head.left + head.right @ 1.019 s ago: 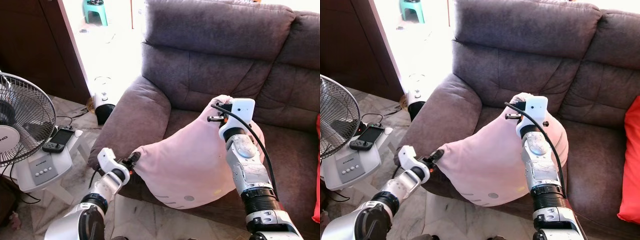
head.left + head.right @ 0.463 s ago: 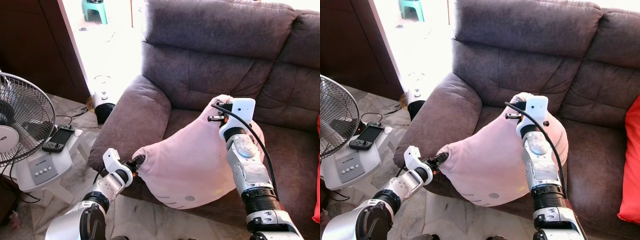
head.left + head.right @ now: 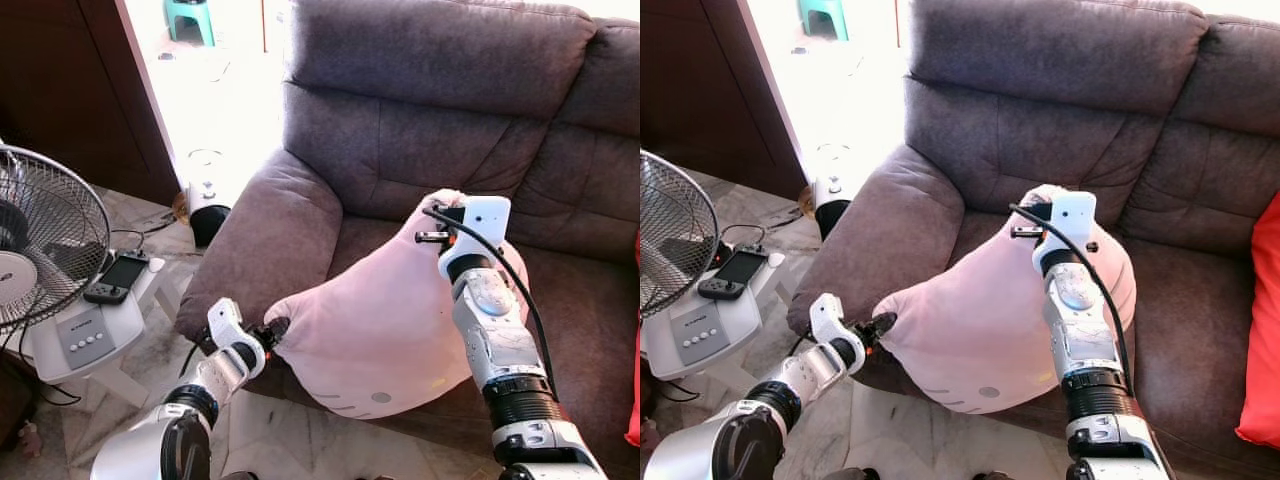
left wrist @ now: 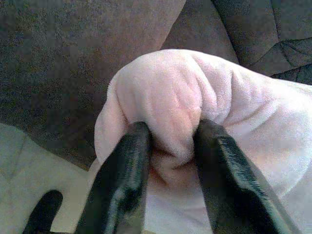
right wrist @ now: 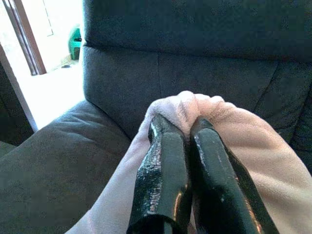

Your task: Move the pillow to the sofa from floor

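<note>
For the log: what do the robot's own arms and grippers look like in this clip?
Both arms are silver metal with black ribbed joint collars. The right arm carries a white wrist housing with orange trim and a black cable looping along it. The left gripper and right gripper each have two long, glossy black fingers as jaws.

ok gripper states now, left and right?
Left gripper: closed, pinching a corner of the pink pillow.
Right gripper: closed, pinching the pillow's upper corner.
</note>
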Available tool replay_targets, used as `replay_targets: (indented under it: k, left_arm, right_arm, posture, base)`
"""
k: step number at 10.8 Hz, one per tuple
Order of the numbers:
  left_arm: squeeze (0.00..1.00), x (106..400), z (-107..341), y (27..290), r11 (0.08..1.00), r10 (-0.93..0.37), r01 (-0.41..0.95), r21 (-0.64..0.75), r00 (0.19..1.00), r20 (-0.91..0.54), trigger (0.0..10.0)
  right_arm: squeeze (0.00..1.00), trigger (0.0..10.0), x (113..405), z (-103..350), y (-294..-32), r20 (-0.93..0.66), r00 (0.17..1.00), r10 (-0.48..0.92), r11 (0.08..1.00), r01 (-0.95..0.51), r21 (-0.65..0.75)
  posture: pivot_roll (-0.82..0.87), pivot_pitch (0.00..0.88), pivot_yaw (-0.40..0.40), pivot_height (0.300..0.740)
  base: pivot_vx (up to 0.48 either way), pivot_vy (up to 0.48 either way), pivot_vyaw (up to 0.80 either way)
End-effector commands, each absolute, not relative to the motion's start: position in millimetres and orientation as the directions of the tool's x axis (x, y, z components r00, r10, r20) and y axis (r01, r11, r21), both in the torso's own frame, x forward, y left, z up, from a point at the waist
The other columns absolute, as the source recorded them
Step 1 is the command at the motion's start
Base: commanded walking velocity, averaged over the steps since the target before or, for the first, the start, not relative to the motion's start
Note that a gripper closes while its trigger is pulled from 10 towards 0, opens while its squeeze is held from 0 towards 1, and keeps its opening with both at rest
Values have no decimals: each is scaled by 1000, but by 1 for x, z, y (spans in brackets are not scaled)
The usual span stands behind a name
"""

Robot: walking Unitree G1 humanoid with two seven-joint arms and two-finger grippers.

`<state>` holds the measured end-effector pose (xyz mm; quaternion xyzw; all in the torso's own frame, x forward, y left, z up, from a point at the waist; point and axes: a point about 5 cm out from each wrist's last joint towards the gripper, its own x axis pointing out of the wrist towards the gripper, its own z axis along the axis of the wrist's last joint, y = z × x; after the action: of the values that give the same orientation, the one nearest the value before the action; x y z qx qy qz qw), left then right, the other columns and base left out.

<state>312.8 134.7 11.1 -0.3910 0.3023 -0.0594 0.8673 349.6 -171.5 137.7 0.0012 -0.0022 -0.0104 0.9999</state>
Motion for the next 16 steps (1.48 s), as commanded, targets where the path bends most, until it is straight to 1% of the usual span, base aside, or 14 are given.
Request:
replay_targets:
  k: [1, 16]
  left_arm:
    - [0, 302, 0, 133, 681, -352, -166, -713, 779, -519, 0]
    - [0, 300, -2, 136, 669, -345, -179, -721, 785, -515, 0]
  right_arm:
    - [0, 10000, 354, 162, -171, 94, 995, -15, 1000, 15, 2]
    - [0, 10000, 355, 164, -171, 100, 995, -10, 1000, 10, 0]
  posture:
    - [-14, 55, -60, 740]
    - [-17, 44, -63, 740]
  base:
    - [0, 0, 0]
    - [0, 0, 0]
